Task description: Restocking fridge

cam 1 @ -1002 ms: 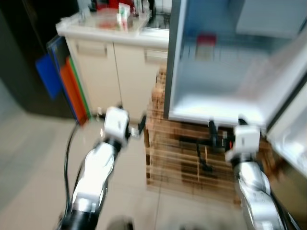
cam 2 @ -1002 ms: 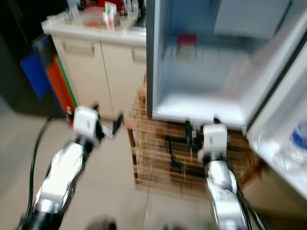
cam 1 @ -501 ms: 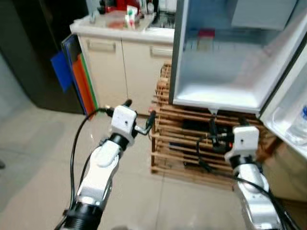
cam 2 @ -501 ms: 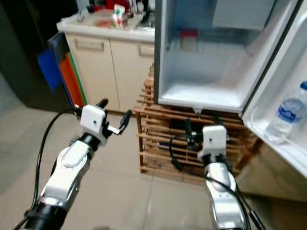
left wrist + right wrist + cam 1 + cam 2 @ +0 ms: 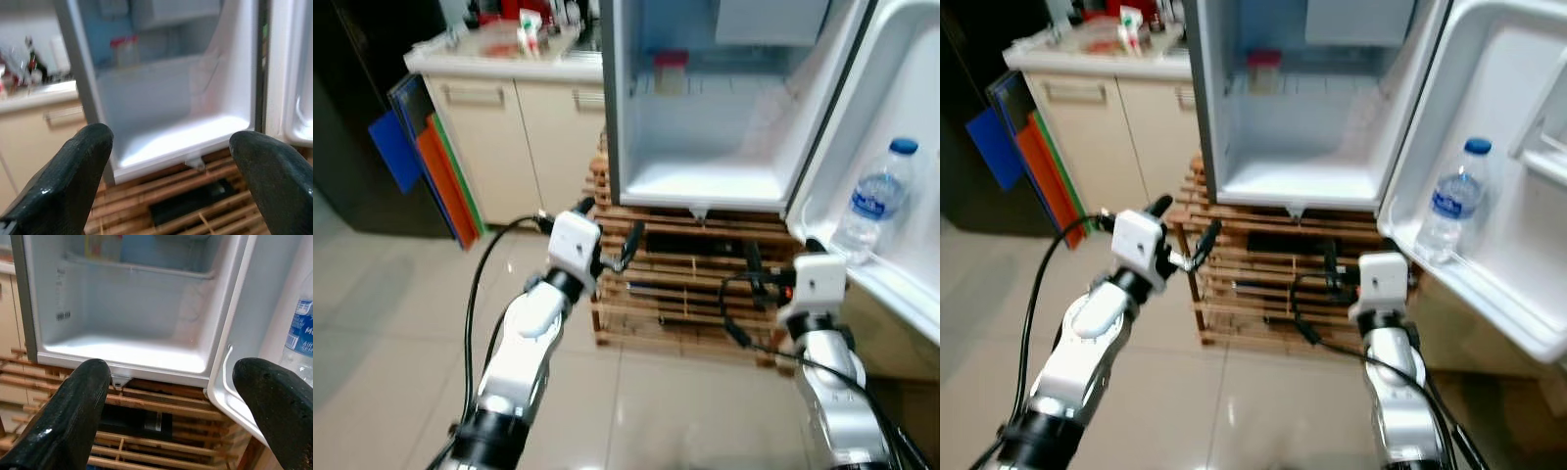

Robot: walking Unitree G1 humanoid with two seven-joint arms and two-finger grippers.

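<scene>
Right wrist view: water bottle (image 5: 299,340) label reads partly "AIR".

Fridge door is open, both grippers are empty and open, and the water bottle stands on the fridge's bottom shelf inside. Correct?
Not quite. The water bottle stands in the door shelf of the open fridge, not inside it, as the right eye view shows. The left gripper and right gripper are indeed open and empty.
</scene>
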